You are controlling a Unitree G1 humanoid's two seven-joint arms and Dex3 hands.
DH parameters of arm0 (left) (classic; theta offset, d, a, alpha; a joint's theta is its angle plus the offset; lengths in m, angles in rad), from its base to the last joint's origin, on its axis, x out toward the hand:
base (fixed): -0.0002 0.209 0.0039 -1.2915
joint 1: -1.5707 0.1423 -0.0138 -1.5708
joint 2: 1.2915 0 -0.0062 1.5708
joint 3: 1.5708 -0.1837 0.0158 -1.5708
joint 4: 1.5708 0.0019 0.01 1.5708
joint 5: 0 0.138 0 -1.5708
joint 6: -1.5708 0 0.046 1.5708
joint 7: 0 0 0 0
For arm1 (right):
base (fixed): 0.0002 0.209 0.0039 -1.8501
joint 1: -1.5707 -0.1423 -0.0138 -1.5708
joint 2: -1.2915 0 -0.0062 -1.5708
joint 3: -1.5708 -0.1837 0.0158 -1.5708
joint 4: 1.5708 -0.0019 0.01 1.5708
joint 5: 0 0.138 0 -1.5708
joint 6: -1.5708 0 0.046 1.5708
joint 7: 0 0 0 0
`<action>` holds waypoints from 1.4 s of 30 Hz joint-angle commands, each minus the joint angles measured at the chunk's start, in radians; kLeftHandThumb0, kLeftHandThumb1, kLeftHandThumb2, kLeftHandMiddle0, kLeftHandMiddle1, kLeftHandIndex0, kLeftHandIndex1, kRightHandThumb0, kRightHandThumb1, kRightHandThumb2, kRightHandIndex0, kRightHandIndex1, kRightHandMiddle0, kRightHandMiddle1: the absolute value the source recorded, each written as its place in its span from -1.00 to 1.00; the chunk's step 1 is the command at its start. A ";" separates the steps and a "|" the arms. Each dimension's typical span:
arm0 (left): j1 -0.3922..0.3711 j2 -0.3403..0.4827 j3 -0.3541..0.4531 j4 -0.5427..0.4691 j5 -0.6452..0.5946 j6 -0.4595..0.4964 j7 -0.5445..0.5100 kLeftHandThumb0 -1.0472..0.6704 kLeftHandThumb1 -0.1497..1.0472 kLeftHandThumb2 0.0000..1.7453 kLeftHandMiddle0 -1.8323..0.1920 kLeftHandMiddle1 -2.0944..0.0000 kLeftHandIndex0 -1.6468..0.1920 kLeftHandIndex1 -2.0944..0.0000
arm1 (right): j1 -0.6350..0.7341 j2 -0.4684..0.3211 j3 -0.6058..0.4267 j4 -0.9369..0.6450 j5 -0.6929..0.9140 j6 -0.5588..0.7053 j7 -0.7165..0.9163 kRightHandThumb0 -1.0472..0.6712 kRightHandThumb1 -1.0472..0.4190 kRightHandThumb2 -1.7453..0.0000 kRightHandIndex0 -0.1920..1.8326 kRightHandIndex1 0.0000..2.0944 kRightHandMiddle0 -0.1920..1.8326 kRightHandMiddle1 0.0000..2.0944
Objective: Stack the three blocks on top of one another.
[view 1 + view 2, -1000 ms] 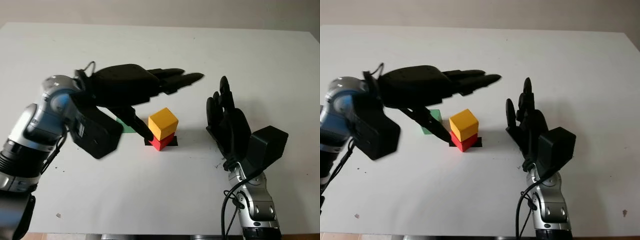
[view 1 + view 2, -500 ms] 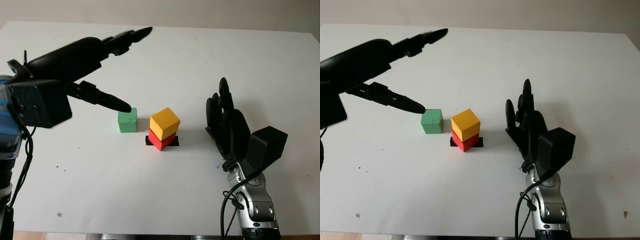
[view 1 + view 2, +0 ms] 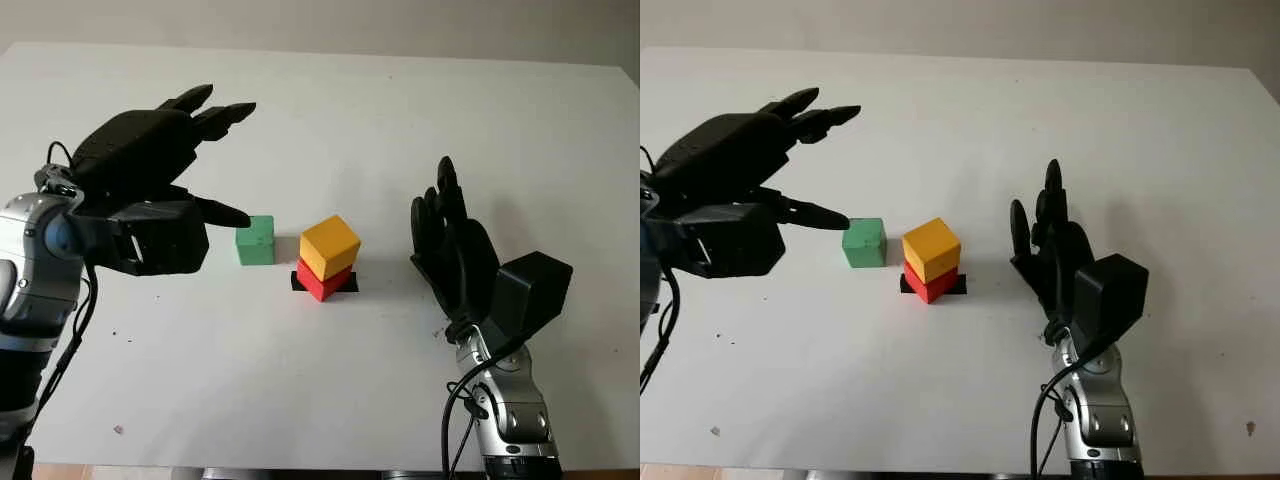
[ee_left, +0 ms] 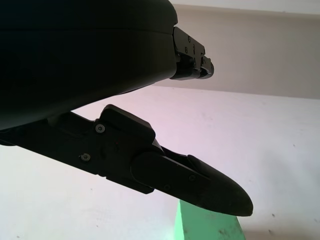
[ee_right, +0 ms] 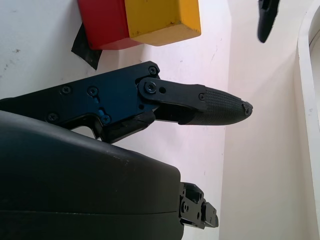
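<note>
Yellow block [image 3: 329, 246] atop red block [image 3: 318, 284]; left robot hand [image 3: 150, 160] open, empty beside green block [image 3: 255, 241].

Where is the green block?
The green block sits on the white table in the head views, just left of the yellow block, by the left hand's thumb.

A robot test bench, likely a lab: a plain white table [image 3: 330, 400] against a bare pale wall [image 4: 260, 45] at the far side, with 3 coloured blocks and a black tape mark [image 3: 958, 285].
</note>
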 commanded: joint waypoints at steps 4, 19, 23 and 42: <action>0.019 -0.006 -0.035 0.023 0.008 -0.027 0.013 -0.87 0.95 -0.94 0.84 0.94 0.62 0.92 | 0.001 -0.009 -0.006 -0.017 0.002 -0.018 0.007 -0.64 -1.00 0.35 -1.00 -1.00 -1.00 -1.00; 0.034 0.006 -0.097 0.038 0.098 -0.040 0.017 -0.90 0.90 -0.94 0.84 0.94 0.54 0.91 | 0.000 -0.010 -0.006 -0.021 0.005 -0.015 0.007 -0.65 -1.00 0.36 -1.00 -1.00 -1.00 -1.00; 0.062 -0.006 -0.133 0.008 0.278 -0.012 0.117 -0.85 0.88 -0.94 0.80 0.93 0.49 0.89 | -0.002 -0.005 -0.010 -0.015 0.016 -0.021 0.011 -0.64 -1.00 0.37 -1.00 -1.00 -1.00 -1.00; 0.083 -0.045 -0.137 0.034 0.303 -0.033 0.197 -0.75 0.88 -0.94 0.55 0.93 0.37 0.22 | 0.004 -0.013 -0.011 -0.013 0.010 -0.027 0.011 -0.63 -1.00 0.36 -1.00 -1.00 -1.00 -1.00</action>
